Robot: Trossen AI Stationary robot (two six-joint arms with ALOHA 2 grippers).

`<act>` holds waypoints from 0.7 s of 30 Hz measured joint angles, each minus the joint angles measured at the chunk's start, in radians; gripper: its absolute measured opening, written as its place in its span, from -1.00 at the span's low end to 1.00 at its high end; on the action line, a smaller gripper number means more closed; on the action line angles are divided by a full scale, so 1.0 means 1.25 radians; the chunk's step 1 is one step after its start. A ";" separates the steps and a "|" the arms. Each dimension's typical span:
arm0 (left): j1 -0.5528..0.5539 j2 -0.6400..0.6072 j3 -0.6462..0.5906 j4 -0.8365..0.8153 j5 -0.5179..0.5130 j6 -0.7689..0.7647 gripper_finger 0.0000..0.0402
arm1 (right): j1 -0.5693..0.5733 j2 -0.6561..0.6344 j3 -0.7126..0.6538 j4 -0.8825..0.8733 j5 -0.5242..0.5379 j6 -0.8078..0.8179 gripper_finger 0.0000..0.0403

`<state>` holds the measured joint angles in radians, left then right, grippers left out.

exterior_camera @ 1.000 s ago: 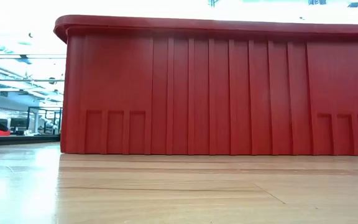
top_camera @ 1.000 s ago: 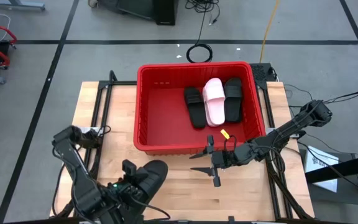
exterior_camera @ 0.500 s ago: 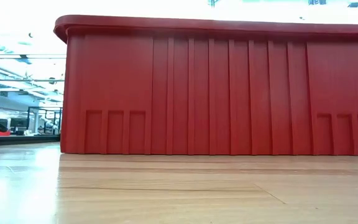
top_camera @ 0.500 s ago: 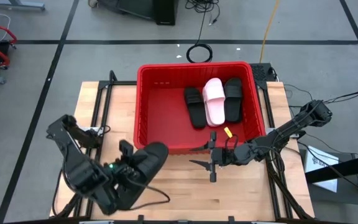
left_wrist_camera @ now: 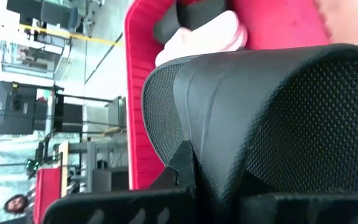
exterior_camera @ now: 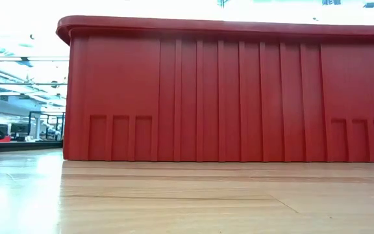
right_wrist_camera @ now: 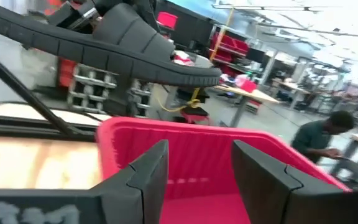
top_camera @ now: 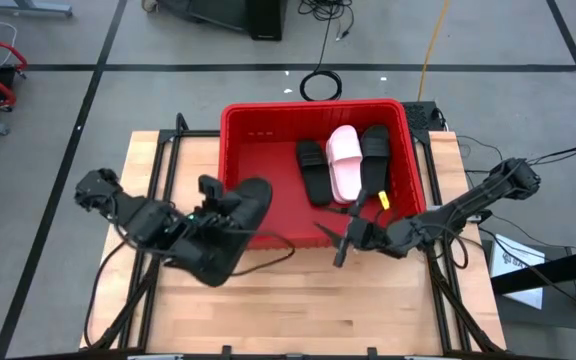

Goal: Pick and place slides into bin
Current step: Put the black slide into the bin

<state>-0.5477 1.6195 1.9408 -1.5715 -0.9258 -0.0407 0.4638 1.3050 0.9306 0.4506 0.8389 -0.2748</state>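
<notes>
My left gripper (top_camera: 214,211) is shut on a black slide (top_camera: 236,222), carried over the near left corner of the red bin (top_camera: 258,160). The right wrist view sees that slide (right_wrist_camera: 104,45) from the side, above the bin's rim (right_wrist_camera: 185,127). In the bin's right half lie two black slides (top_camera: 313,171) (top_camera: 375,158) with a pale pink slide (top_camera: 345,164) between them. My right gripper (top_camera: 330,243) stands open at the bin's near wall, nothing between its fingers (right_wrist_camera: 146,177). My left gripper holds the black slide by its wide textured strap (left_wrist_camera: 194,134), coming at it on a downward slant from the table's left. The slide fills the wrist view and hides how the fingers close on the strap. It is lifted clear of the table, one end over the bin's rim.
The bin's left half (top_camera: 258,160) is bare red floor. Bare wooden tabletop (top_camera: 308,310) lies between the bin and the near edge. The low view shows only the bin's ribbed near wall (exterior_camera: 226,91). A person (right_wrist_camera: 319,140) works in the room beyond.
My left gripper has risen and swung from the table's near edge toward the bin, carrying the black slide, whose far end now overhangs the bin's near left corner. My right gripper has rolled about its own axis and drifted slightly toward the bin, still open.
</notes>
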 joint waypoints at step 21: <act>0.356 -0.031 -0.001 0.194 0.216 0.368 -0.99 | -0.179 -0.147 0.000 -0.189 -0.002 0.000 -0.18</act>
<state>-0.1029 1.5802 1.9390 -1.3295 -0.6556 0.4196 0.2406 1.1210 0.9306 0.2139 0.8364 -0.2745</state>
